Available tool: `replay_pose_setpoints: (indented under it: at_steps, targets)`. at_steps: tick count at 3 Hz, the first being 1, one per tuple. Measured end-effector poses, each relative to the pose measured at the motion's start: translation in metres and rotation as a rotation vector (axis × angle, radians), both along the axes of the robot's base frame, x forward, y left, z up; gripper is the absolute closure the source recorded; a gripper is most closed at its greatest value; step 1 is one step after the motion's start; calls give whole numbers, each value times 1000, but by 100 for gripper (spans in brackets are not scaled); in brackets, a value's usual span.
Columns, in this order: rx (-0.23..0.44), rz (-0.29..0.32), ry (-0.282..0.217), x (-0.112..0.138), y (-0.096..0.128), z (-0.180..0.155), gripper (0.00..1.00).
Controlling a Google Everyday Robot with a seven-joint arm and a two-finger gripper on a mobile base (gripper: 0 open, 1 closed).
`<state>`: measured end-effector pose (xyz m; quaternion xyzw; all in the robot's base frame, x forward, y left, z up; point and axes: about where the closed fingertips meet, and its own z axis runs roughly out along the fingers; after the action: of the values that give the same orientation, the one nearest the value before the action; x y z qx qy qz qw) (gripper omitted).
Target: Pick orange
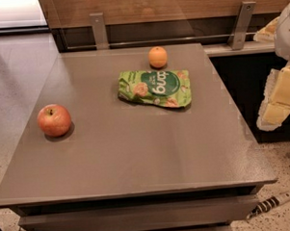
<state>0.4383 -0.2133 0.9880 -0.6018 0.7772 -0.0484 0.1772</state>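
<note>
The orange (pixel 158 57) is small, round and evenly orange. It sits near the far edge of the grey table (pixel 137 151), just behind a green snack bag. My gripper (pixel 279 99), white with yellow parts, hangs at the right edge of the view. It is beyond the table's right side, well to the right of the orange and apart from it. It holds nothing that I can see.
A green snack bag (pixel 155 89) lies flat in front of the orange. A red-yellow apple (pixel 54 120) stands near the table's left edge. A wood-panelled wall with metal brackets (pixel 99 29) runs behind the table. A cable (pixel 272 203) lies on the floor at the lower right.
</note>
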Motion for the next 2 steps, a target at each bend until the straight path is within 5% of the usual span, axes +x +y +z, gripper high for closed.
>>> replay_pose_setpoints:
  at_steps: [1, 2]
  targets:
    - [1, 0, -3, 1, 0, 1, 0]
    - [126, -43, -115, 58, -3, 14, 0]
